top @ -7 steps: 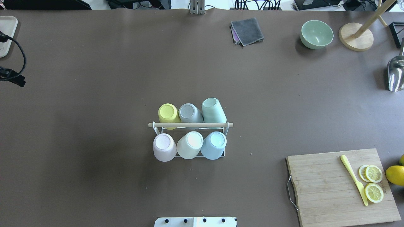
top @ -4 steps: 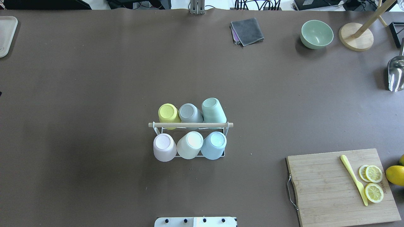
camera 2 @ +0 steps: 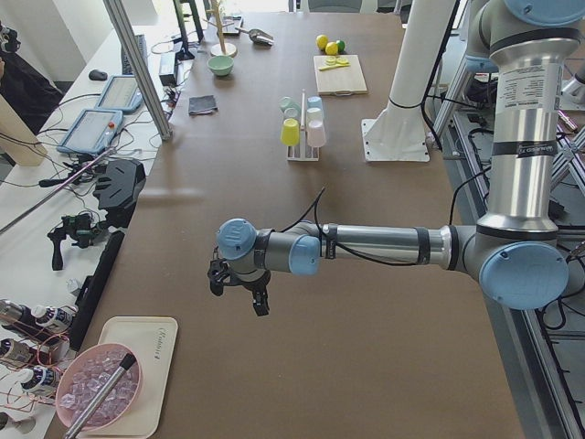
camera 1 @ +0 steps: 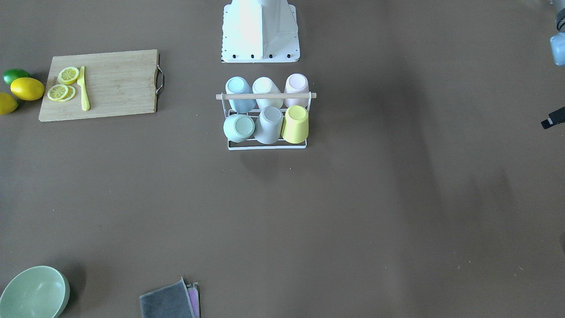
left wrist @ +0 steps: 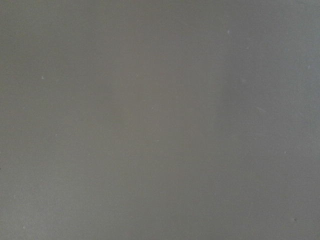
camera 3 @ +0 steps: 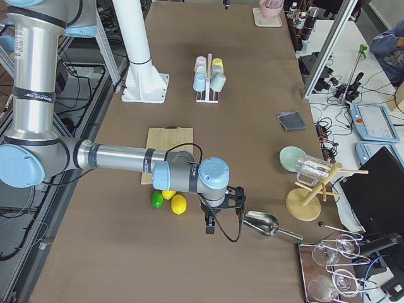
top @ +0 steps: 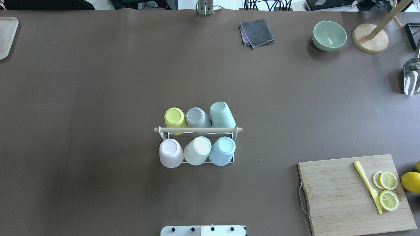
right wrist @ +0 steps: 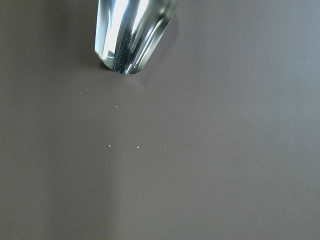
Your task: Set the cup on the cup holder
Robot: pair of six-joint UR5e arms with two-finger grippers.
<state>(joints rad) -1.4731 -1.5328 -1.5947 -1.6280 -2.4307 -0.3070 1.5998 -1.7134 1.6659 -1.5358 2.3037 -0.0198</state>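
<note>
The cup holder [top: 198, 130] is a white wire rack with a wooden rod handle, standing mid-table. It also shows in the front-facing view [camera 1: 265, 96]. Several cups sit upside down on its prongs: yellow [top: 175, 119], grey [top: 197, 118] and mint [top: 222, 115] in the far row, pink [top: 170, 152], cream [top: 198, 150] and blue [top: 223, 150] in the near row. My left gripper [camera 2: 239, 294] hovers over bare table far to the rack's left. My right gripper [camera 3: 221, 213] is far to its right, by the metal scoop [camera 3: 262, 224]. Both are open.
A cutting board [top: 341, 196] with a yellow knife [top: 367, 185] and lemon slices lies at the near right, a lemon [top: 410, 182] beside it. At the far right are a grey cloth [top: 257, 32], a green bowl [top: 329, 35], a wooden stand [top: 370, 37] and the scoop [top: 411, 77].
The left arm's black end and cable showed at the overhead view's left edge one second ago and have moved out of that view. The rack and cups have not moved.
</note>
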